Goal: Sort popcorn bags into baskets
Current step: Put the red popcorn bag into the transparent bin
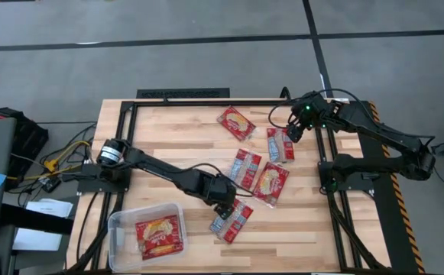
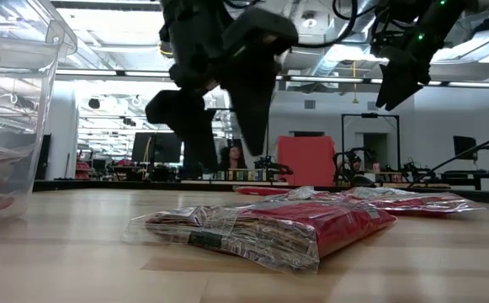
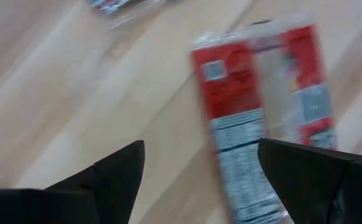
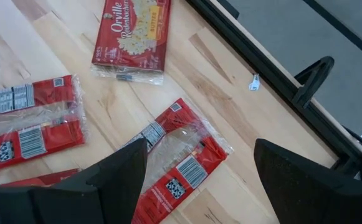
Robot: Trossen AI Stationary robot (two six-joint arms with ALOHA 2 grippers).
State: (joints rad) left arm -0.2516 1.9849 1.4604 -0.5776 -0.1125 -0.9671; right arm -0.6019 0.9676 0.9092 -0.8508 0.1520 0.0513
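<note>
Lying flat on pale wooden tabletop (image 1: 176, 145): red crinkly plastic popcorn packet (image 1: 231, 219), light, slippery, likely needing edge pinch, under hovering open left gripper (image 1: 223, 208); right gripper (image 1: 294, 131) waiting open.

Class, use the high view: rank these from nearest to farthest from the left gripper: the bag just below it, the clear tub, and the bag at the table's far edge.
1. Bag directly beneath the open left gripper, near the front edge.
2. Clear tub, at the front-left corner.
3. Far bag, near the back edge.
</note>
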